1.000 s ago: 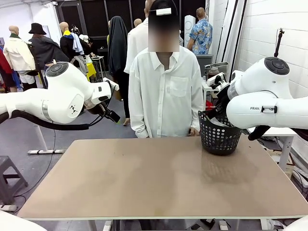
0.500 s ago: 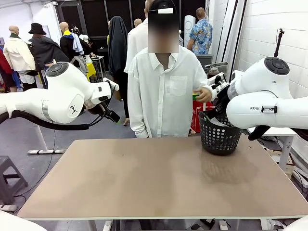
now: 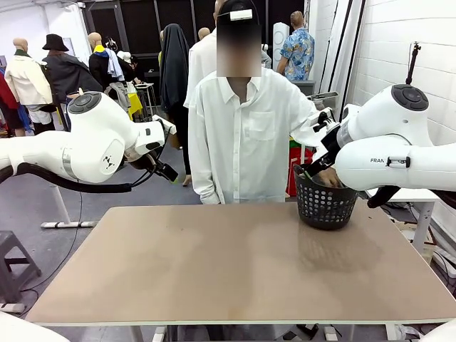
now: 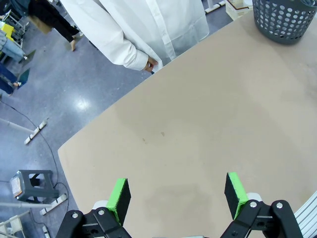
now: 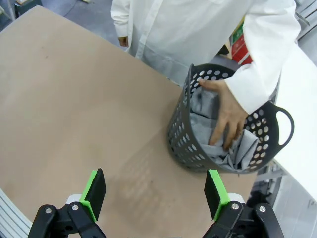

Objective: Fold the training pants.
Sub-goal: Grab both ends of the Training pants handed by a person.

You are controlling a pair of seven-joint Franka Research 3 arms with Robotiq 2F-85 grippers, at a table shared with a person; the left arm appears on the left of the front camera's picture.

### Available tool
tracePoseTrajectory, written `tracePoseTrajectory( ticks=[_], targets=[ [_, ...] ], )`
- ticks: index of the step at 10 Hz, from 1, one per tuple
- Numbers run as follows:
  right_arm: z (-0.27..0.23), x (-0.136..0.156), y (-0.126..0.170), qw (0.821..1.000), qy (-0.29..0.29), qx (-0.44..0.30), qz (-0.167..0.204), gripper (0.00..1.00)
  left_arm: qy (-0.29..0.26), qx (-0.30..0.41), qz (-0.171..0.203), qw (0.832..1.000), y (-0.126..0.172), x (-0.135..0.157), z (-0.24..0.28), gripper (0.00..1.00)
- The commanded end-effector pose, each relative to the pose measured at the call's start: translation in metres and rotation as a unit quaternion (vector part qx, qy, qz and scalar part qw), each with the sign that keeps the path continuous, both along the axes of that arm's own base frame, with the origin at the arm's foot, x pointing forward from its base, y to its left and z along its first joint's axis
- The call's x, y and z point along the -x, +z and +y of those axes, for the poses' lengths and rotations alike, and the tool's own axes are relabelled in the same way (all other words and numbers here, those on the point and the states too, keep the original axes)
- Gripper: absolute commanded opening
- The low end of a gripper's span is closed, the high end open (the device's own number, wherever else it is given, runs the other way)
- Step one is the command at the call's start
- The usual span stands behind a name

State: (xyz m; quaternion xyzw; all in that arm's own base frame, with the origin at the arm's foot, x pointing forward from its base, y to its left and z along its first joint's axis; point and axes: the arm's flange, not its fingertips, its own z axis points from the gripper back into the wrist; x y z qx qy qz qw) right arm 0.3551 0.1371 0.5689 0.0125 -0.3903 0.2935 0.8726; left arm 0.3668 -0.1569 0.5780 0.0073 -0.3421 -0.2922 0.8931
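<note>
A person's hand [image 5: 225, 116] reaches into the black mesh basket [image 5: 181, 141] at the far right of the counter [image 3: 214, 263], resting on the grey training pants [image 5: 200, 106] bunched inside. The left claw [image 4: 176, 179] and the right claw [image 5: 154, 182] hover above the counter, spread wide, holding nothing.

Grey floor [image 3: 28, 206], white block wall [image 3: 388, 43].
</note>
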Motion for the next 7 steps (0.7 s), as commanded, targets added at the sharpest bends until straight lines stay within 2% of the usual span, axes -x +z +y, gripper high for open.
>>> tracePoseTrajectory(
  ticks=[1, 7],
  targets=[
    [-0.0001, -0.0014, -0.0019, 1.000, 0.000, 0.000, 0.002, 1.00, -0.005, 0.002, 0.001, 1.000, 0.0004, -0.0009, 0.0011, 1.00],
    [-0.0001, -0.0014, -0.0019, 1.000, 0.000, 0.000, 0.002, 1.00, -0.005, 0.002, 0.001, 1.000, 0.0004, -0.0009, 0.0011, 1.00]
  ],
)
